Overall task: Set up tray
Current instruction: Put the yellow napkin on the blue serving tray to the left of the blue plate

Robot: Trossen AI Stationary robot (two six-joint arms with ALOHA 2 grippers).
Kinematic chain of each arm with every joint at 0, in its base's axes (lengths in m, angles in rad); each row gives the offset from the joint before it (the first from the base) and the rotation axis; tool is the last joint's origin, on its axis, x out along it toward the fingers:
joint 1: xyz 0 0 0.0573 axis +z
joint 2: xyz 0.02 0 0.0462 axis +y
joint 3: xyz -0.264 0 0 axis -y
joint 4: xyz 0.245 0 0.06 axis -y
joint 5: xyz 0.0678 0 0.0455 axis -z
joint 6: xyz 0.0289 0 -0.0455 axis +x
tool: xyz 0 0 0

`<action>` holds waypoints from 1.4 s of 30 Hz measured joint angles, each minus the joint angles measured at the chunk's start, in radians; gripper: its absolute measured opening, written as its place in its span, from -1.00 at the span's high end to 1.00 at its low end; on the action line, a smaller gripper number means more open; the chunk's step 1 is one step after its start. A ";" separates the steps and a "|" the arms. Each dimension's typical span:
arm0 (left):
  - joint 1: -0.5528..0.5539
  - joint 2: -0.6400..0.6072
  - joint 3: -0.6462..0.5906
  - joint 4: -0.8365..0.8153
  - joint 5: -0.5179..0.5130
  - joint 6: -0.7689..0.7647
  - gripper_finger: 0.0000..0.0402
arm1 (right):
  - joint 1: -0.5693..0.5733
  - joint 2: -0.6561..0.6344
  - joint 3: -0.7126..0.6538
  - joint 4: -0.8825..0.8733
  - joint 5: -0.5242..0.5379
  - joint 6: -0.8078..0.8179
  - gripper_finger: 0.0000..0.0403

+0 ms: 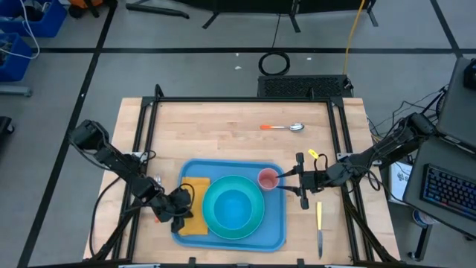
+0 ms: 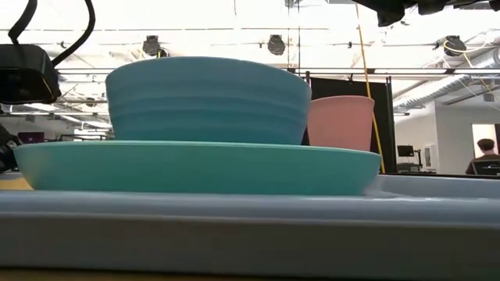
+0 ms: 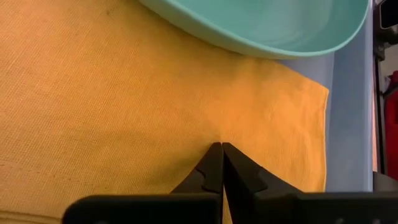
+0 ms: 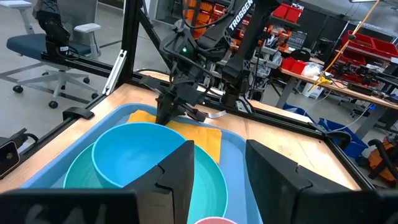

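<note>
A: Where's the tray [image 1: 277, 234]?
B: On the worktop [image 1: 223, 126], near its front edge, holding plate [image 1: 256, 223], bowl [image 1: 232, 208], napkin [image 1: 199, 187] and cup [image 1: 267, 179].
A: The jaws?
B: Left gripper [image 3: 217, 149]: jaws together, pinching the napkin. Right gripper [image 1: 288, 173]: jaws apart, just beside the cup.
A: Advice?
B: I'd smooth the napkin flat, clear of the plate, with only 1 arm moving.

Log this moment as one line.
left gripper: shut on napkin | right gripper: open by pink cup | tray: plate, bowl loaded
</note>
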 joint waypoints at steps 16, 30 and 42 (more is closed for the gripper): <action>0.002 0.002 -0.003 0.086 -0.023 0.041 0.92 | 0.000 0.000 0.000 -0.008 0.000 -0.002 0.33; 0.002 0.004 -0.005 0.111 -0.062 0.054 0.94 | 0.007 0.000 0.000 -0.023 -0.004 -0.001 0.34; 0.003 0.003 -0.005 0.152 -0.030 -0.031 0.70 | 0.007 0.013 0.000 -0.013 -0.004 -0.004 0.48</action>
